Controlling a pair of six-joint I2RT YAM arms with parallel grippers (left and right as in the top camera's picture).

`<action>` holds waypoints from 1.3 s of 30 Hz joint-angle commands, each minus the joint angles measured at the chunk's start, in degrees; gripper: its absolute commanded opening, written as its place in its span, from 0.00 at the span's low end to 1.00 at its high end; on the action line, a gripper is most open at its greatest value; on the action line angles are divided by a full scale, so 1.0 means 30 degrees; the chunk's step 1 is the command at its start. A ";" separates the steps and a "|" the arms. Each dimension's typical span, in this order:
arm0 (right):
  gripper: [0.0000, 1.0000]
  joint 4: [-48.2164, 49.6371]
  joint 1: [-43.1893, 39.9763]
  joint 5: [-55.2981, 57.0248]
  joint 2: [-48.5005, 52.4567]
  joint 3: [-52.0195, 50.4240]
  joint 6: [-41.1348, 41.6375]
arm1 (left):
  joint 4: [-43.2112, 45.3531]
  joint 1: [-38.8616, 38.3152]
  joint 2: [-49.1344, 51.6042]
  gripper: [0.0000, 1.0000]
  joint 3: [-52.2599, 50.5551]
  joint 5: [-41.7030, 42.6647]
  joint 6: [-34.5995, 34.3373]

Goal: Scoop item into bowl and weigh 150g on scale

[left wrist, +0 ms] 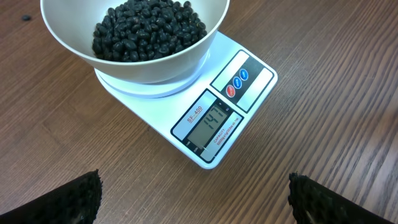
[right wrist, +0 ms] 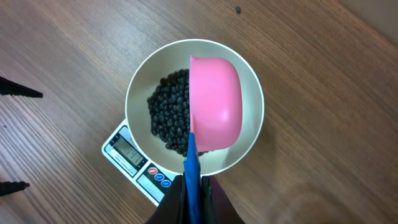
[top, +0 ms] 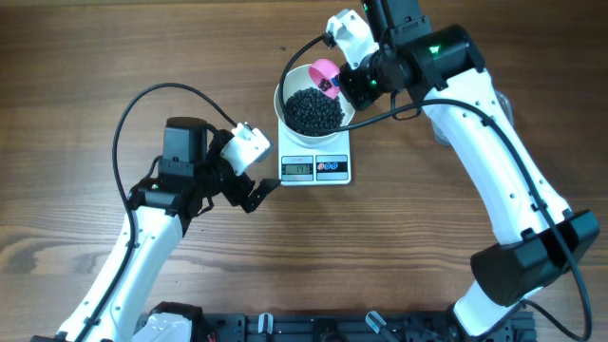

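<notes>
On the wooden surface (top: 95, 57) sits the white scale (top: 315, 169), and the white bowl (top: 281, 104) stands on top of it. The bowl has a big pile of little black beans (top: 313, 112) inside. The right claw (right wrist: 194, 186) is clamped tight on the blue handle of a pink scoop (right wrist: 214, 102). The scoop hangs just above the bowl, partly over the beans. The left claw (left wrist: 196, 199) is low, near the front of the scale, with its fingers wide apart and holding nothing.
</notes>
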 commanded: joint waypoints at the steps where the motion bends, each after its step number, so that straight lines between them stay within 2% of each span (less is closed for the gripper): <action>1: 0.04 0.0153 0.0044 0.0197 -0.0605 0.0583 -0.0721 | -0.0007 0.0073 0.0051 1.00 -0.0102 0.0022 -0.0124; 28: 0.04 0.1603 0.0044 0.0845 -0.0605 0.0576 -0.3716 | -0.0007 0.0073 0.0051 1.00 -0.0102 0.0022 -0.0124; 39: 0.04 0.1683 0.0044 0.0845 -0.0605 0.0576 -0.3716 | -0.0007 0.0073 0.0051 1.00 -0.0102 0.0022 -0.0124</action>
